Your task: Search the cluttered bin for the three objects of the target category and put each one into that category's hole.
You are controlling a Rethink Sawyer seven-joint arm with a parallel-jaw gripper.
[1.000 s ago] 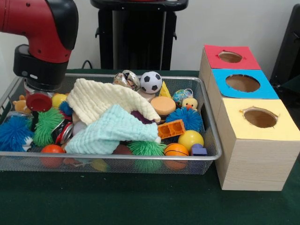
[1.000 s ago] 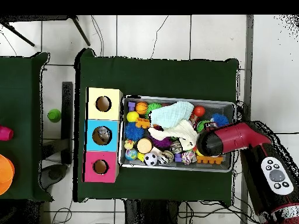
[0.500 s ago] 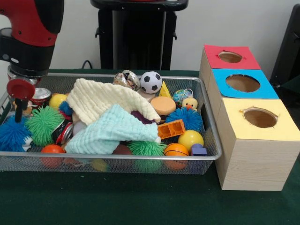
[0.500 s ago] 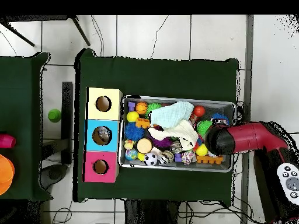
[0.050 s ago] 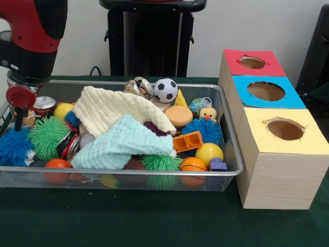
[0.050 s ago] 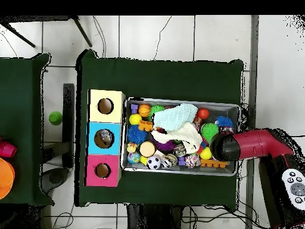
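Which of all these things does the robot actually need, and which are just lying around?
Part of the job:
wire bin of toys and cloths
red hole
blue hole
yellow hole
gripper

Just lying about:
green ball on the floor
orange thing on the side table

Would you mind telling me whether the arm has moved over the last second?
Yes. In the overhead view the arm has drawn back from over the toys toward the bin's end farthest from the boxes; the front view agrees.

Glossy red arm [image 5: 38,23], black wrist collar, red disc above thin dark tip
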